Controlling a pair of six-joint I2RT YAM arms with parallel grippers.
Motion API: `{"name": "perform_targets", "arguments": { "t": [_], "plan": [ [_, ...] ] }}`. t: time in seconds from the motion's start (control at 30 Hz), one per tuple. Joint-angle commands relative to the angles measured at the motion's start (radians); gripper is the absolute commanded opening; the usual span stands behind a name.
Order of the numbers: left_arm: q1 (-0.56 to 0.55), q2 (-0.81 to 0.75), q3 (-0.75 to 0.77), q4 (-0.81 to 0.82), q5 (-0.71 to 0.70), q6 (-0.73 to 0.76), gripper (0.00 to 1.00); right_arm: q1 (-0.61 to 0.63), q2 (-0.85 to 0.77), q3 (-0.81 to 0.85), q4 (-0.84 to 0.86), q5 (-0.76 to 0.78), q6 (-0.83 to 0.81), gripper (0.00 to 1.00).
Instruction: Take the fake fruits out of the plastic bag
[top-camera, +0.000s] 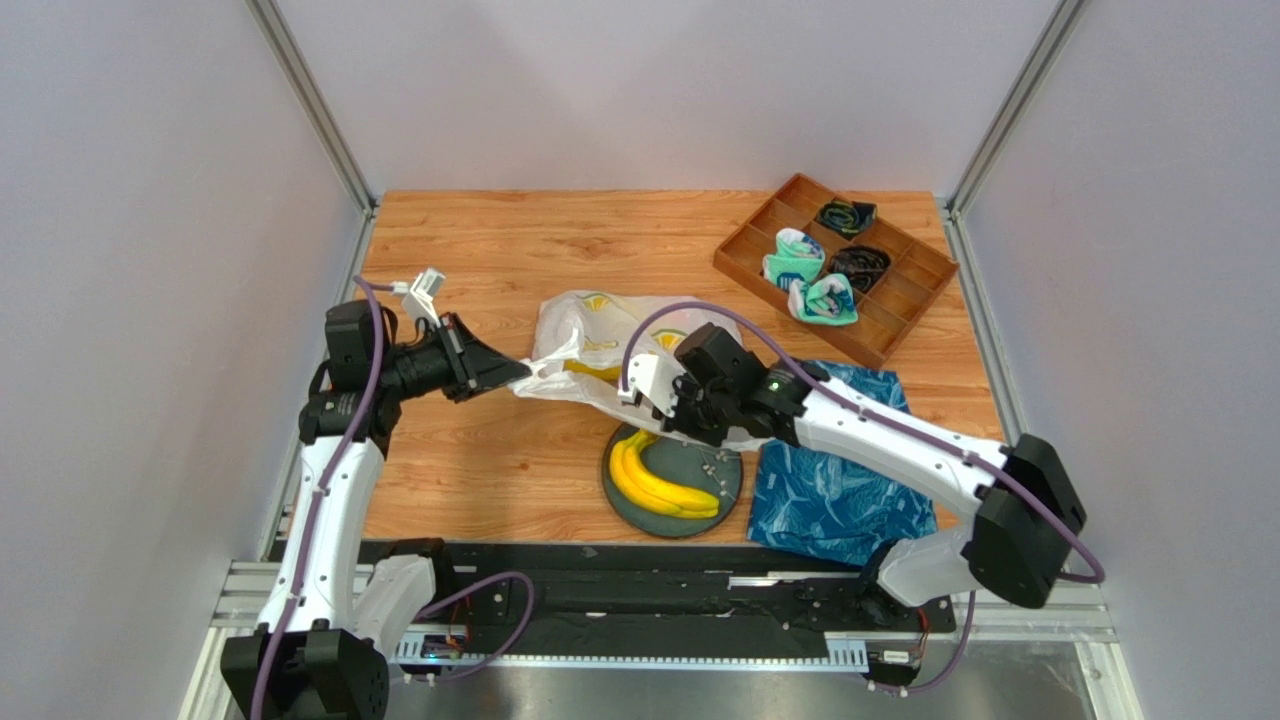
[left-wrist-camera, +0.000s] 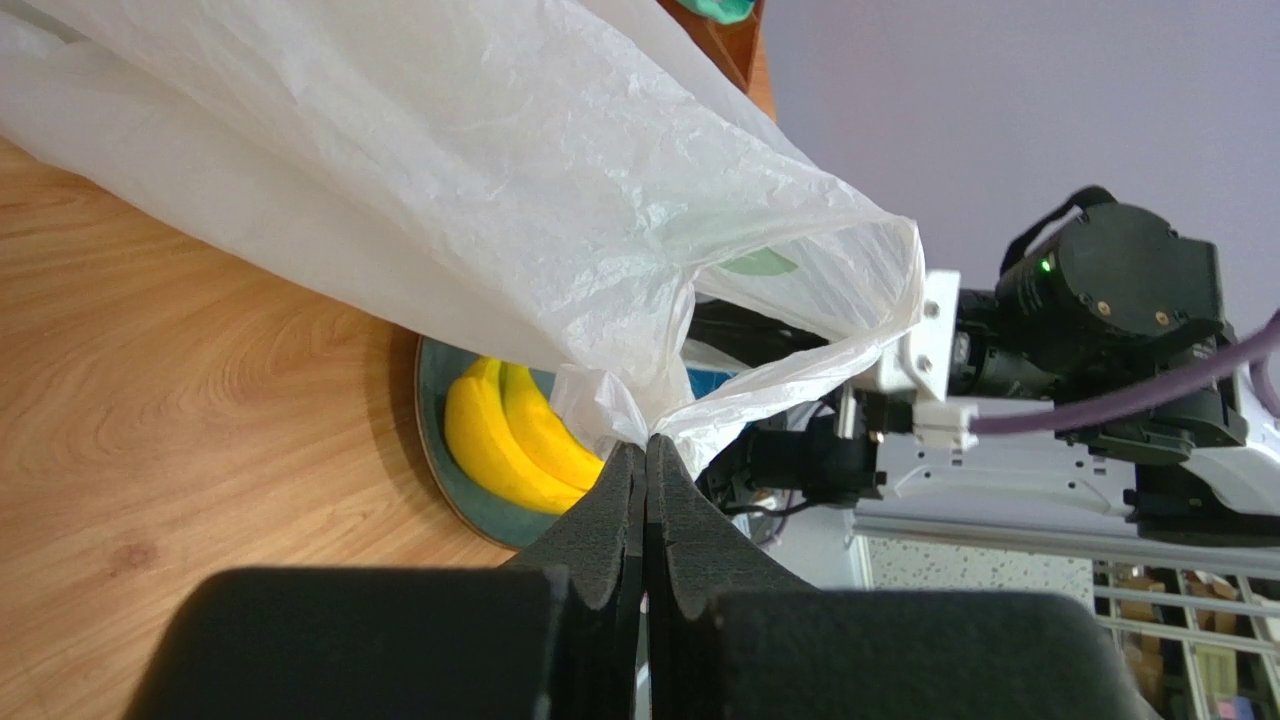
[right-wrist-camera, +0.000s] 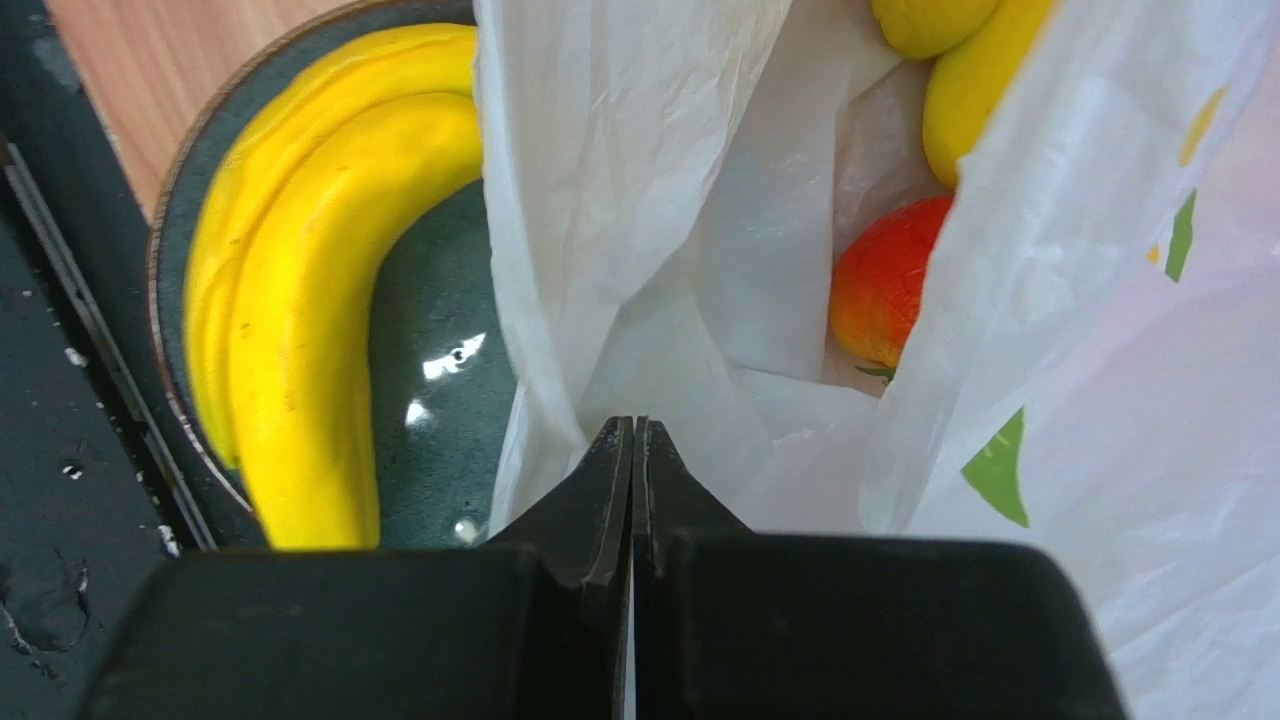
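The white plastic bag (top-camera: 601, 338) lies mid-table, stretched between both grippers. My left gripper (top-camera: 511, 368) is shut on the bag's left edge; in the left wrist view its tips (left-wrist-camera: 646, 443) pinch a gathered corner of the bag (left-wrist-camera: 496, 180). My right gripper (top-camera: 643, 398) is shut on the bag's near edge (right-wrist-camera: 676, 180), with its tips (right-wrist-camera: 633, 425) at the folds. Inside the open bag show a red-orange fruit (right-wrist-camera: 887, 293) and a yellow banana piece (right-wrist-camera: 962, 75). Another banana bunch (top-camera: 661, 483) lies on a dark round plate (top-camera: 729, 468), also in both wrist views (left-wrist-camera: 504, 435) (right-wrist-camera: 301, 300).
A wooden divided tray (top-camera: 914, 293) with teal-and-white socks (top-camera: 796, 270) stands at the back right. A blue patterned cloth (top-camera: 834, 495) lies under the right arm, right of the plate. The black base rail runs along the near edge.
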Motion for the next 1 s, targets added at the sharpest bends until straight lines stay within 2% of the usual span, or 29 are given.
{"name": "perform_targets", "arguments": {
  "t": [0.0, 0.13, 0.23, 0.3, 0.37, 0.43, 0.5, 0.6, 0.8, 0.97],
  "plan": [
    [0.003, -0.023, 0.001, 0.036, 0.005, 0.01, 0.0, 0.028, -0.107, -0.055, 0.092, 0.063, -0.028, 0.0],
    [0.003, -0.004, 0.008, 0.042, 0.005, 0.016, 0.0, -0.017, -0.014, 0.048, 0.12, 0.097, -0.064, 0.01],
    [0.002, 0.008, 0.015, 0.05, 0.004, 0.013, 0.0, -0.044, 0.078, 0.151, 0.098, 0.071, -0.119, 0.06],
    [0.003, 0.016, 0.021, 0.051, 0.005, 0.015, 0.0, -0.055, 0.152, 0.2, 0.072, 0.054, -0.169, 0.15],
    [0.003, 0.022, 0.022, 0.053, 0.004, 0.018, 0.0, -0.058, 0.198, 0.281, 0.019, 0.051, -0.232, 0.19],
    [0.003, 0.034, 0.025, 0.059, 0.005, 0.016, 0.0, -0.06, 0.268, 0.358, -0.056, 0.025, -0.278, 0.3],
    [0.002, 0.046, 0.027, 0.067, 0.004, 0.013, 0.0, -0.06, 0.308, 0.387, -0.086, 0.029, -0.344, 0.38],
    [0.002, 0.06, 0.031, 0.083, 0.004, 0.006, 0.0, -0.061, 0.347, 0.404, -0.086, 0.068, -0.44, 0.45],
    [0.003, 0.088, 0.042, 0.105, 0.002, 0.0, 0.0, -0.072, 0.384, 0.407, -0.1, 0.082, -0.636, 0.44],
    [0.003, 0.114, 0.059, 0.122, 0.01, -0.004, 0.0, -0.078, 0.422, 0.45, -0.103, 0.068, -0.718, 0.45]
  ]
}}
